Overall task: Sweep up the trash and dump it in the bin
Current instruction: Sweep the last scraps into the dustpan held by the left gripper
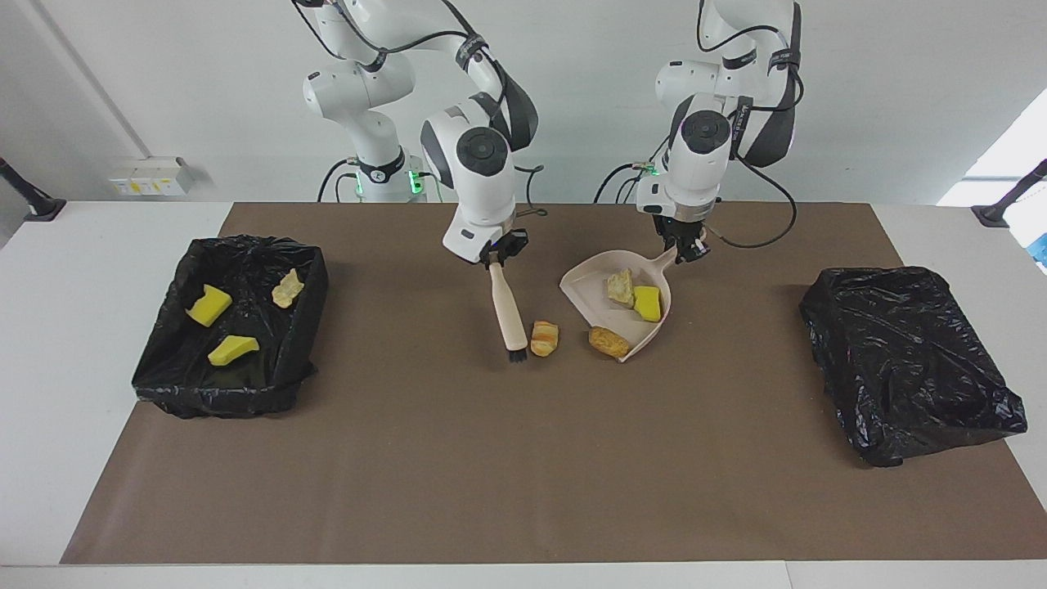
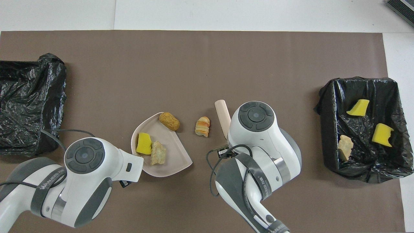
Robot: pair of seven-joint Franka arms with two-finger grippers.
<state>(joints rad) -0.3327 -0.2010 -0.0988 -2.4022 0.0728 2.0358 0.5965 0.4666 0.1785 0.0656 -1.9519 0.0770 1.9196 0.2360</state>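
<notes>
Trash (image 1: pixel 544 338): three pieces binned, two in my left-jaws-gripped dustpan (image 1: pixel 590 285), two unswept; right jaws grip brush (image 1: pixel 508 315).

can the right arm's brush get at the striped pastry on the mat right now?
Probably yes. The right gripper holds the brush with its bristles down right beside the striped pastry, on the side away from the dustpan. Nothing lies between them.
</notes>
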